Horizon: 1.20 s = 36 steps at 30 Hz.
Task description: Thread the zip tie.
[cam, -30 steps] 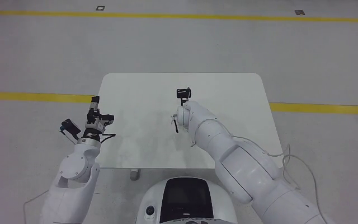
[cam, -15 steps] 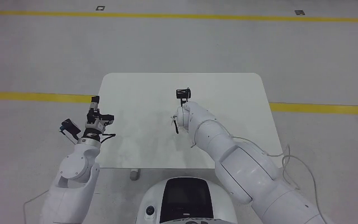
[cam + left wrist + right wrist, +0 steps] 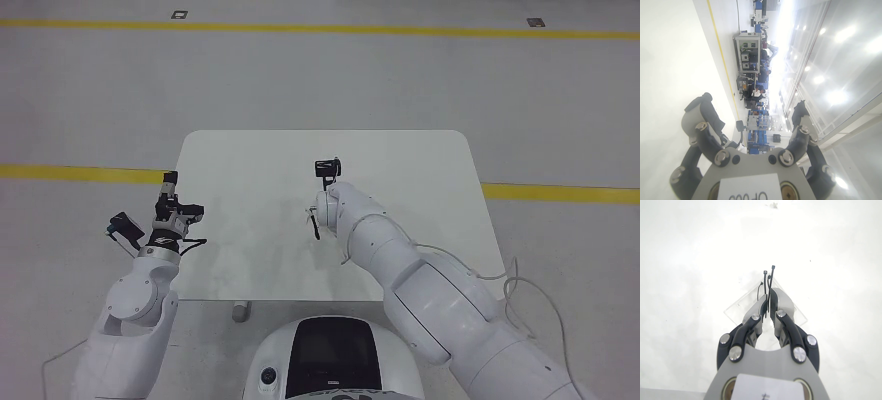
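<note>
Top view: white worktop (image 3: 400, 160) mid frame. The right arm comes in from the lower right, and the right gripper (image 3: 314, 212) sits at the centre of the worktop, pointing down. A thin black part of the wrist sticks out just below it. The fingers are too small here to tell how far apart they are. The left gripper (image 3: 178, 198) is at the left edge of the worktop, well apart from the right one and turned upward.

Left wrist view: left gripper (image 3: 753, 102) fingers (image 3: 706, 109) are spread wide with nothing between them, facing the room and the ceiling lights.

Right wrist view: right gripper (image 3: 768, 298) fingers (image 3: 774, 300) are closed to a narrow slit, and one black zip tie (image 3: 772, 273) runs down between them, its head poking out past the tips. Three more ties (image 3: 765, 281) stand just beside it, one of them thin and bent. All of them rise from a clear plastic stand (image 3: 736, 308) that lies flat on the white worktop (image 3: 687, 256) under the fingers.
</note>
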Motion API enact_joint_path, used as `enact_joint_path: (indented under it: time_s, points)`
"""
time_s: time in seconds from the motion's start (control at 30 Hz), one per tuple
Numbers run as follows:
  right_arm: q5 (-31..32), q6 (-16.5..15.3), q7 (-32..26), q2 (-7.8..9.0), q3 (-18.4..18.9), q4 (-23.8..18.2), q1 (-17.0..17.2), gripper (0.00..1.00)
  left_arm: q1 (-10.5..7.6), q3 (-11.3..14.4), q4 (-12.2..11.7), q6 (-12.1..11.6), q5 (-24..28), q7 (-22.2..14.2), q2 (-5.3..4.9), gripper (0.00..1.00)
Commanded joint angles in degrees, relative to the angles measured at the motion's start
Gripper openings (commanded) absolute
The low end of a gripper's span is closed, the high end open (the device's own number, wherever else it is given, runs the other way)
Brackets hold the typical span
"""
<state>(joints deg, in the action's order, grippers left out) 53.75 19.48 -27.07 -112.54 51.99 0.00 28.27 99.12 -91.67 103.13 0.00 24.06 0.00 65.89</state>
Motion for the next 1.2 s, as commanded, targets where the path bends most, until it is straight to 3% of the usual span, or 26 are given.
enact_joint_path:
  time_s: [0.0, 0.9, 1.0, 1.07, 1.17]
  points:
    - [0.0, 0.0, -0.15, 0.03, -0.05, 0.0, 0.01, 0.06, 0.0, 0.0, 0.0, 0.0, 0.0, 0.0, 0.0, 1.0]
    - [-0.23, 0.0, -2.98, 0.56, -0.61, -0.91, 0.69, 0.14, 0.0, 0.0, 0.0, 0.0, 0.0, 0.0, 0.0, 1.0]
    - [-0.39, 0.0, -3.12, 0.81, -0.54, -1.34, 0.91, 0.11, 0.0, 0.0, 0.0, 0.0, 0.0, 0.0, 0.0, 1.0]
    - [-0.41, 0.0, -3.21, 0.96, -0.53, -1.59, 1.06, 0.0, 0.0, 0.0, 0.0, 0.0, 0.0, 0.0, 0.0, 1.0]
    - [-0.46, 0.0, -3.32, 1.2, -0.47, -2.02, 1.22, 0.0, 0.0, 0.0, 0.0, 0.0, 0.0, 0.0, 0.0, 1.0]
